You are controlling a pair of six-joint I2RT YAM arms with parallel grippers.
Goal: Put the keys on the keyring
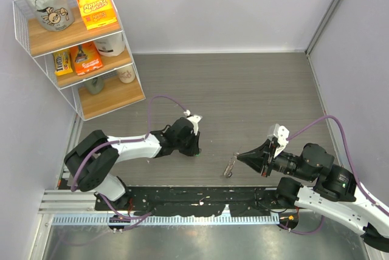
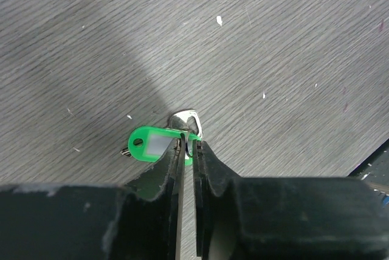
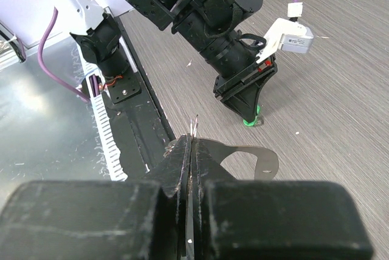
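Note:
The green-headed key (image 2: 149,144) lies flat on the grey wood table, with a silver metal part (image 2: 186,118) at its far end. My left gripper (image 2: 189,148) points down at it, jaws closed to a narrow slit around the right end of the green head. From above, the left gripper (image 1: 195,149) stands on the key. My right gripper (image 3: 191,141) is shut on the keyring: thin wire ends (image 3: 195,124) poke out past the tips and a flat silver loop (image 3: 262,158) shows to the right. From above, the keyring (image 1: 231,167) hangs below the right gripper (image 1: 239,158). The green key (image 3: 250,121) also shows under the left gripper.
A white wire shelf rack (image 1: 79,41) with boxes and bags stands at the back left. A black mounting rail (image 1: 200,199) and a metal plate run along the near edge. Walls close in the back and right. Purple cables loop over both arms.

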